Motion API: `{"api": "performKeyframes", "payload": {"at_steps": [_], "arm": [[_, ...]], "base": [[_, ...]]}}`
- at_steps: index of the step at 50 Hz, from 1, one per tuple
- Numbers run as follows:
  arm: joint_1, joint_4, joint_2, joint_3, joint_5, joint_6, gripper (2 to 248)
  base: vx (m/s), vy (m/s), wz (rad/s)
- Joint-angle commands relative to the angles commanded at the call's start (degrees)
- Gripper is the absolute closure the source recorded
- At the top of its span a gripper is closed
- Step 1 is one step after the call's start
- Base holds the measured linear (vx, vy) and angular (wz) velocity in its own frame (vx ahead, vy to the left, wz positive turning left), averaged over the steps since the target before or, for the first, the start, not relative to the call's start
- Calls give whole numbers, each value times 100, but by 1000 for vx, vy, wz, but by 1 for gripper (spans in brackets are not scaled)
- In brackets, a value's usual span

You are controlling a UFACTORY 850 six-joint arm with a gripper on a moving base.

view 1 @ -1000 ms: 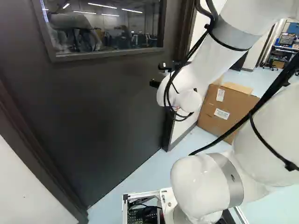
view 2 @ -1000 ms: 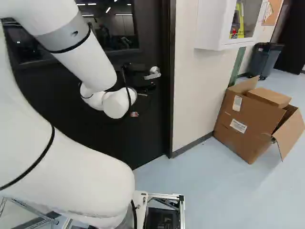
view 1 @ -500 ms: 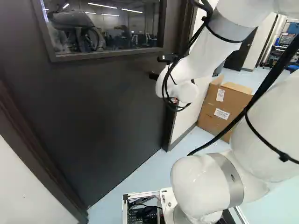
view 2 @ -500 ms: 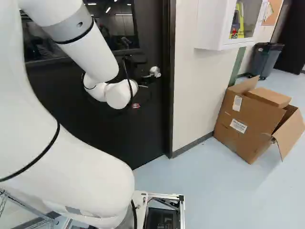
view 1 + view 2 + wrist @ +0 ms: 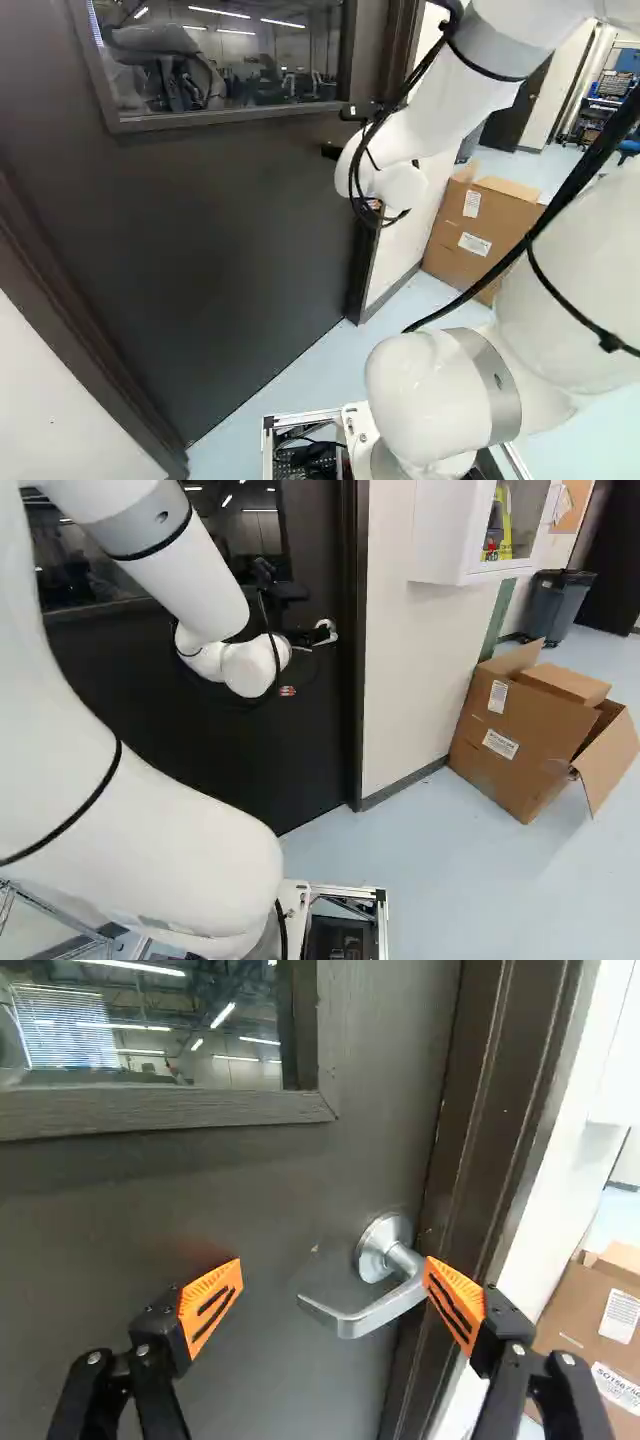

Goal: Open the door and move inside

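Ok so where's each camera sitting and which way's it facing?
Left base view: behind the arm, left side, facing the door; arm at right.
Right base view: behind, right side, facing door and wall; arm at left.
Wrist view: on the wrist, looking past the open hand at the handle.
Base views share door and cardboard box.

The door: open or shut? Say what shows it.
Shut: in the wrist view, no gap shows between the door and its frame by the handle.
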Motion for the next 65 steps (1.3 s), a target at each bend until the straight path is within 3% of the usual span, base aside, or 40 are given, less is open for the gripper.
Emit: {"api": "performKeyframes", "payload": {"at_steps": [21,36,52,65], "arm": [[-347,-612,100,-178,-423,0,3],[-557,-1198,-22,-476,-1135,0,3],[-377,-1850,-231,-864,-1918,0,3],[-279,-1970,-278,-930,-2032,0,3]], "base": [[0,0,0],[0,0,0],[0,0,0],[0,0,0]]}}
